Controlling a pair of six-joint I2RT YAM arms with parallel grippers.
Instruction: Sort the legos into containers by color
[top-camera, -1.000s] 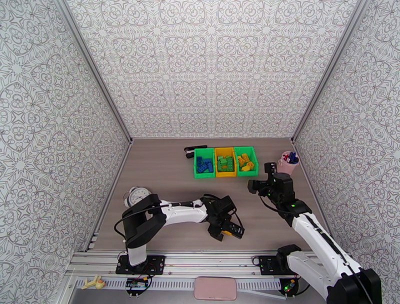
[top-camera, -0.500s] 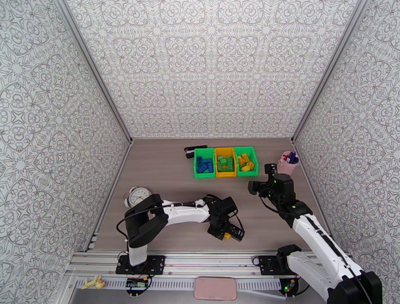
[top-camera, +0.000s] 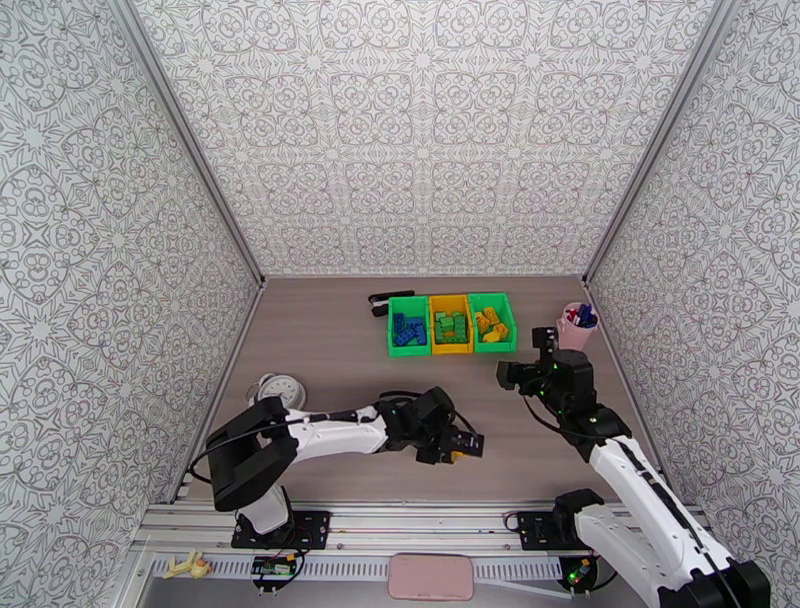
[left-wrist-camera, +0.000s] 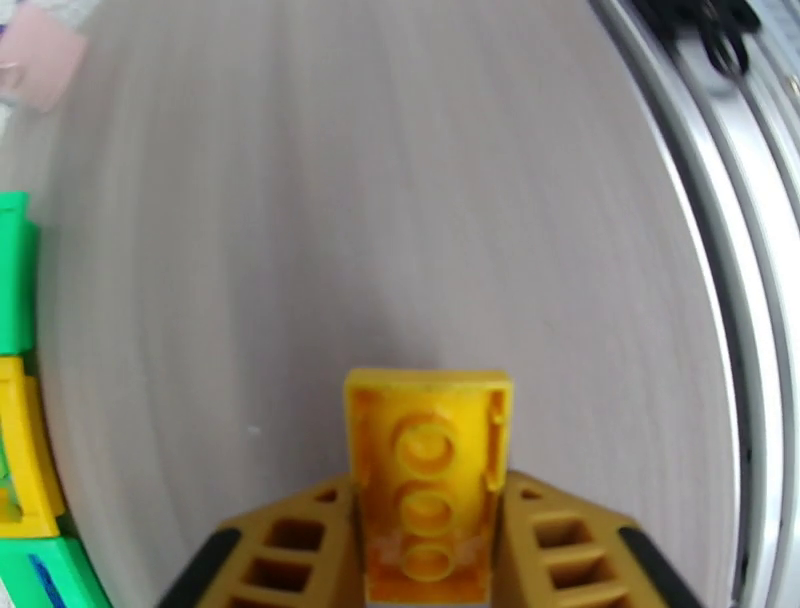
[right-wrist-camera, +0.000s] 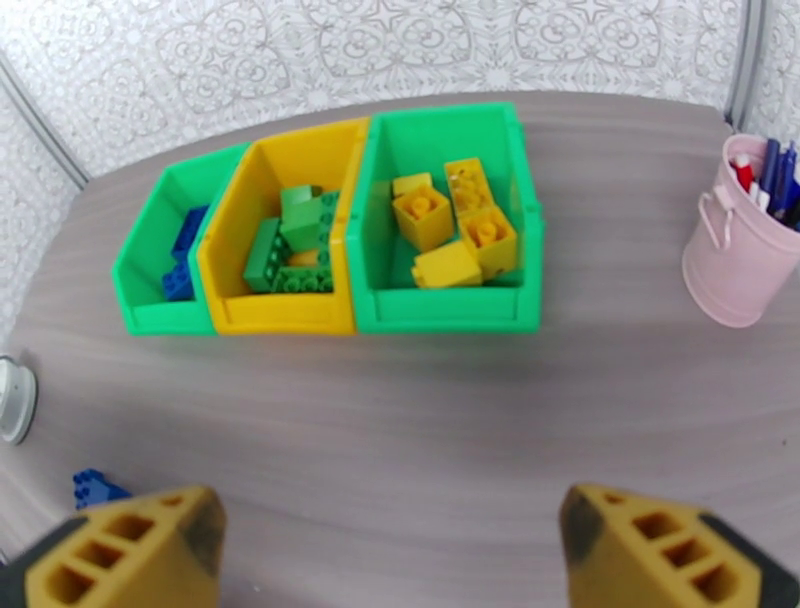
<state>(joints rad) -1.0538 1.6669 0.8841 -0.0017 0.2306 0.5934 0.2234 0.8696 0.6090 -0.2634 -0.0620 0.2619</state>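
yellow brick (left-wrist-camera: 428, 480), one, gripped, three bins (right-wrist-camera: 280, 312)

My left gripper (left-wrist-camera: 428, 505), with fingers (left-wrist-camera: 565, 545) of matt, latticed yellow plastic, is clamping a smooth, glossy plastic yellow brick (left-wrist-camera: 428, 440). The table (left-wrist-camera: 400, 200) is showing matt grey wood grain; the rail (left-wrist-camera: 740, 300) is gleaming as bare metal; the bins (right-wrist-camera: 450, 308) are shining as moulded plastic.

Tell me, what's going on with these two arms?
It's a color-sorting job. The left gripper is clamped on a yellow brick toward the near side of the table. The right gripper hangs open, facing three bins: blue bricks in the left green bin, green ones in the yellow bin, yellow ones in the right green bin. One loose blue brick lies on the table.
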